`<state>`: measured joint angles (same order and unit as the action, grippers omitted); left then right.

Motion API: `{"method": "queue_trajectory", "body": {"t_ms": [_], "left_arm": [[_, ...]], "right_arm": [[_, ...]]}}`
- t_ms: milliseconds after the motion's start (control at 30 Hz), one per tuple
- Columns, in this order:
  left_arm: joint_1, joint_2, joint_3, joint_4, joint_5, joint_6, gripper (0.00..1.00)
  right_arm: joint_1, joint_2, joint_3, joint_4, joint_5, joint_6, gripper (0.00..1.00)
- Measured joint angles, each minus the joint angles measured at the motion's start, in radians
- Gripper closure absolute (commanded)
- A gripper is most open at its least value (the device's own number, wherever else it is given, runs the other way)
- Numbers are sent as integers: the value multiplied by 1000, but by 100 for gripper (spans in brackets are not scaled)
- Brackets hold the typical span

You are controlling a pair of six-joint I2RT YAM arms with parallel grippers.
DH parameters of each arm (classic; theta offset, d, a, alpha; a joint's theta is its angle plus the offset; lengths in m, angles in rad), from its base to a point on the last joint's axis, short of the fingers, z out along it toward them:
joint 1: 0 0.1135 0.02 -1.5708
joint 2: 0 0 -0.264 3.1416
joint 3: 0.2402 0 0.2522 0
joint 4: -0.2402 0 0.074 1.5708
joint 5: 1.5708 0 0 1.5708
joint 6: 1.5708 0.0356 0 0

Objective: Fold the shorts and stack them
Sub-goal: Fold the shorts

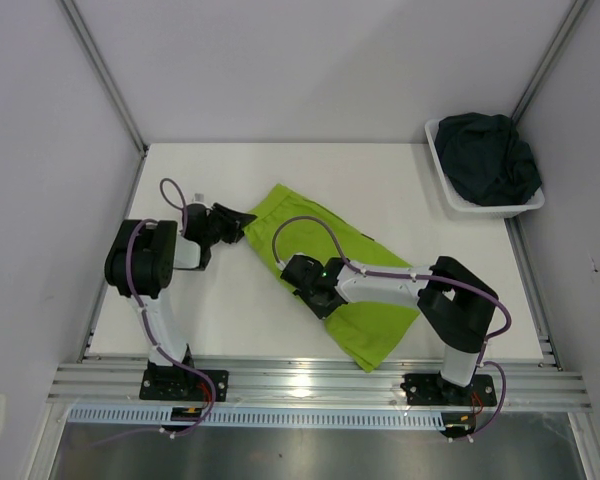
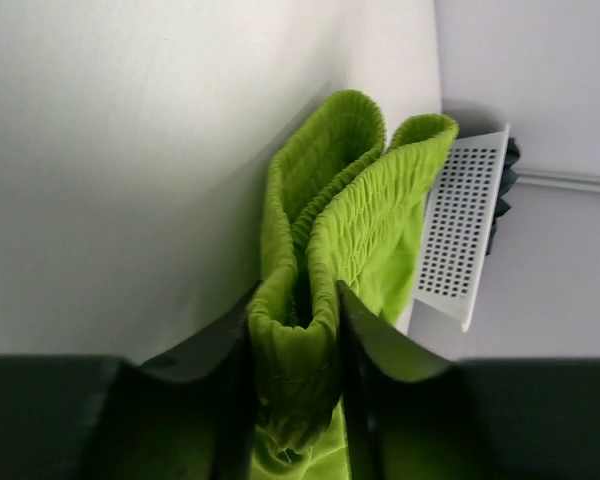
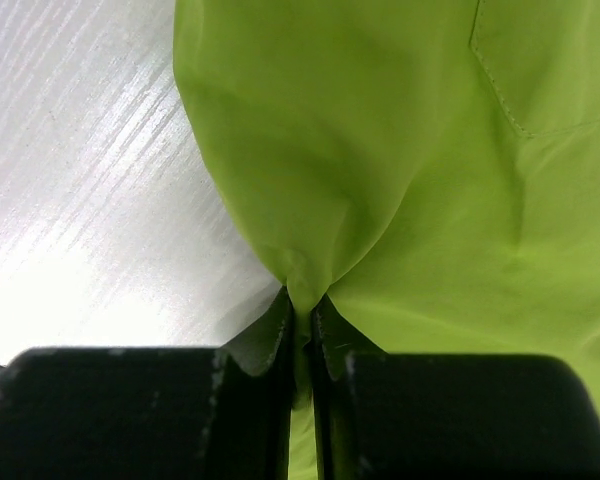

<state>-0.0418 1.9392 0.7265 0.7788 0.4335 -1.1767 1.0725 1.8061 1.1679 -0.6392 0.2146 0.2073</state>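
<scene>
While the lime green shorts (image 1: 295, 215) lie slantwise across the middle of the table (image 1: 230, 320), each arm has hold of them. The left gripper (image 2: 298, 300) is clamped on the bunched elastic waistband at the garment's far left corner. The gathered cloth rises in two ridged folds from between its fingers (image 2: 370, 340). Its dark body fills the bottom corners of the left wrist view, and green cloth shows between the fingers down to the bottom edge.

The right gripper (image 3: 302, 305) pinches a thin tuck of cloth at the edge of the shorts, jaws nearly together with only the fabric between them. Past that tuck the cloth fans out and runs off the top and right of the frame. From above, the right wrist and forearm cover the middle of the shorts, so the pinch cannot be seen there.

The dark shorts (image 1: 488, 158) sit crumpled in the white mesh basket (image 1: 450, 195) at the far right corner, well apart from the green pair. Their outline is too heaped to read. The left wrist view shows only the basket's perforated wall and a sliver of dark cloth.
</scene>
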Motion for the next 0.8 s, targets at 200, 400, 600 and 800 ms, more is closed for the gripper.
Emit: {"method": "queue_trajectory", "body": {"t_ms": [200, 400, 600, 800], "left_arm": [[0, 32, 50, -43, 20, 36, 100], [0, -44, 81, -145, -3, 159, 100], [-2, -230, 63, -226, -83, 309, 100], [-19, -393, -11, -269, -192, 420, 100]], "right_arm": [[0, 0, 2, 1, -13, -2, 85], [-2, -33, -3, 4, -43, -9, 41], [-66, -134, -6, 44, -143, 4, 49], [-172, -192, -7, 184, -263, 63, 99]]}}
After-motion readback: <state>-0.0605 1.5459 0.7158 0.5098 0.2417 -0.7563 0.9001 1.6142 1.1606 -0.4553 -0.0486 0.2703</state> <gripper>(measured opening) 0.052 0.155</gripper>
